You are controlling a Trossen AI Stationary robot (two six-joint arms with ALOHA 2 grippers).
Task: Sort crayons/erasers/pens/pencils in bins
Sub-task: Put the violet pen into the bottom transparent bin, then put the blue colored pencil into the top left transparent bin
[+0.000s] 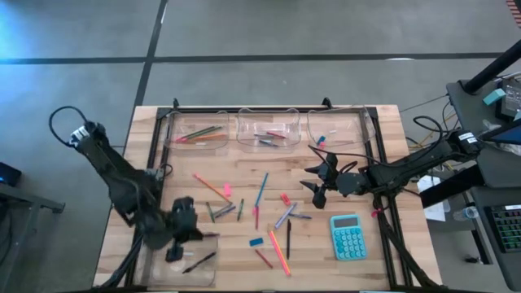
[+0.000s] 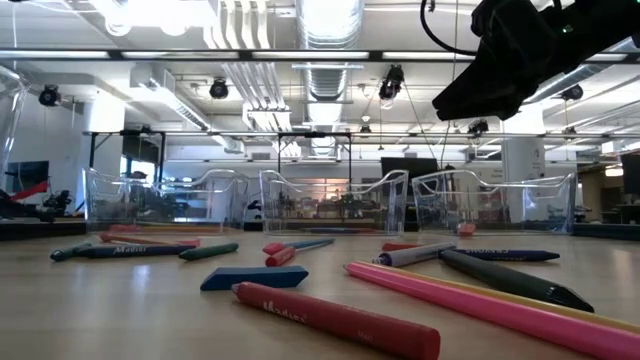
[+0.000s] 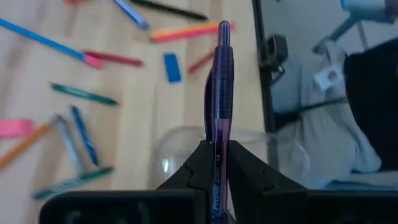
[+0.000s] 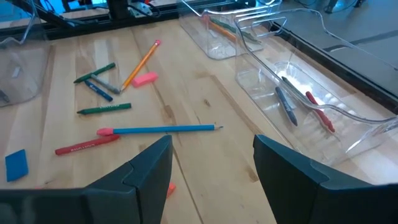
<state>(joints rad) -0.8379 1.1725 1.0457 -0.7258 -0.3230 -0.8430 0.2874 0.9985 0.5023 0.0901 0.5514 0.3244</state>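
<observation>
Seen from above, a wooden table (image 1: 244,268) holds four clear bins: three in a row along the far edge and one at the near left corner (image 1: 181,264). The left gripper (image 3: 216,163) hovers over that near bin, clenched on a purple pen (image 3: 220,106) standing upright between its fingers; the barrel reads what looks like "Profile". A dark pen (image 1: 199,261) already lies in this bin. The far-left bin (image 1: 198,132) holds a few long pencils, the middle one (image 1: 269,132) some crayons, and the far-right one (image 1: 338,132) a couple of small erasers. The right gripper (image 4: 211,171) hangs above the table's middle, fingers spread and empty. Sorting looks partly done — many pencils, crayons, a blue eraser (image 1: 256,242) and a pink eraser (image 1: 227,190) lie scattered between the bins, beside a teal calculator (image 1: 348,237). In the low view, a red crayon (image 2: 335,318) carries lettering too small to read.
</observation>
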